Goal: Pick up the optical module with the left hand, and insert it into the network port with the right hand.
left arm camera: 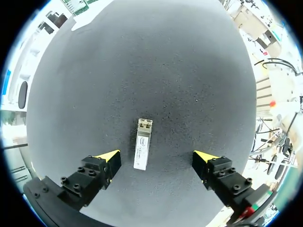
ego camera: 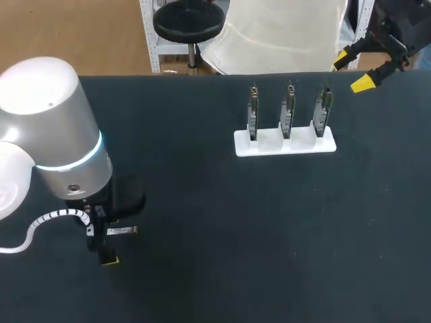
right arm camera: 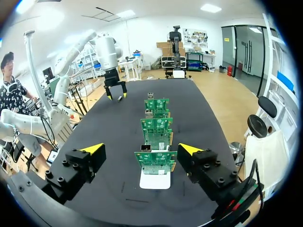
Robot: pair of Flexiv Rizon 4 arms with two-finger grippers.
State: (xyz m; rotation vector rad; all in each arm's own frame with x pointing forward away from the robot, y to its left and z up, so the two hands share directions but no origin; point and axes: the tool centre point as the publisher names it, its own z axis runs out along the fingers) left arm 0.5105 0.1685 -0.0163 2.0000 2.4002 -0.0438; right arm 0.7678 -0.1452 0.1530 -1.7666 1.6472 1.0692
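The module point(left arm camera: 142, 150) is seen lying flat on the table point(left arm camera: 165, 71), ungrasped, between the wide-spread fingers of the left gripper point(left arm camera: 161, 158), which is held just above it. The right gripper point(right arm camera: 141, 148), likewise wide and empty, is held near the boards point(ego camera: 288, 111) on the white stand point(ego camera: 283, 147). Pickup, handover and insertion are all judged left to do.

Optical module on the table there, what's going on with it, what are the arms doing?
The left gripper hangs over the optical module, jaws open on either side, not touching it. The module lies flat on the black table. The right gripper, also open, faces the white holder of three upright circuit boards. Nothing is picked up yet.
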